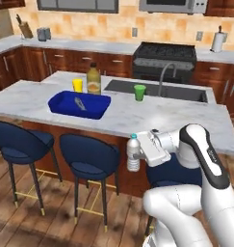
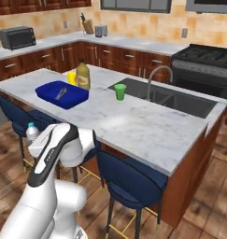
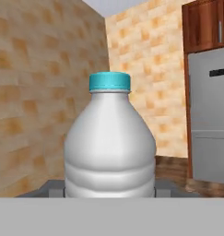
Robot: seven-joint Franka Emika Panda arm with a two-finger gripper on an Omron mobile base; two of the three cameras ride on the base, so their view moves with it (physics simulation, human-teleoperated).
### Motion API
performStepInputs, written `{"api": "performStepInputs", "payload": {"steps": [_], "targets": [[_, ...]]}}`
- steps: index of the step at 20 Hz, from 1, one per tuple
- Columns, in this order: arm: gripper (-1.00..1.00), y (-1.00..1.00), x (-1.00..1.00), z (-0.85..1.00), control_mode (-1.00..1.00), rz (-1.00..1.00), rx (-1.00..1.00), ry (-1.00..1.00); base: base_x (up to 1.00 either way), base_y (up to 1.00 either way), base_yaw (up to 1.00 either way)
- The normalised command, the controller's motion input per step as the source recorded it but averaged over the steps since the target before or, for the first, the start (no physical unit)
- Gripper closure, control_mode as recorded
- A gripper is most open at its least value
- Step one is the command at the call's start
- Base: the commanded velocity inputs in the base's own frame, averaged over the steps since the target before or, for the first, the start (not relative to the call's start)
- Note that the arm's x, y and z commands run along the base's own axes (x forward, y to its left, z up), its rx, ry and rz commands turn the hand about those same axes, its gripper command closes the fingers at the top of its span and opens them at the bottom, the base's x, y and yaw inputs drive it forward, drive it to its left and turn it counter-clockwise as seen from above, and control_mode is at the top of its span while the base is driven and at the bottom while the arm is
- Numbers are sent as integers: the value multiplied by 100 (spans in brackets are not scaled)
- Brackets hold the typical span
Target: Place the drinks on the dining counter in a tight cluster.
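Below the near edge of the dining counter [image 1: 137, 118], off its surface: one small water bottle [image 1: 133, 153], clear body, blue cap, grasped at its lower body by the gripper [image 1: 137, 157], jaws clenched on it. The finger tips show on either side of the bottle at the bottom of the hand view but are hard to make out in the left base view. In the right base view the arm covers most of the bottle; cap and shoulder alone show. Bottle upright, long axis vertical, cap up, above the wood floor and beside the navy stools [image 1: 87, 157]. Arm bent sharply at the elbow, forearm reaching level toward the left, hand turned sideways. On the counter: amber juice jug [image 1: 93, 79], upright, just beside a yellow cup [image 1: 78, 85]; blue tray [image 1: 80, 104] in front of them; green cup [image 1: 139, 92] near the sink [image 1: 157, 90].
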Motion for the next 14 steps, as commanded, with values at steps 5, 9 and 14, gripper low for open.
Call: {"api": "performStepInputs", "payload": {"steps": [5, 9, 14], "targets": [[100, 0, 0, 0, 100, 0, 0, 0, 28, 61, -37], [100, 0, 0, 0, 100, 0, 0, 0, 39, 58, -37], [100, 0, 0, 0, 100, 0, 0, 0, 39, 57, -36]]}}
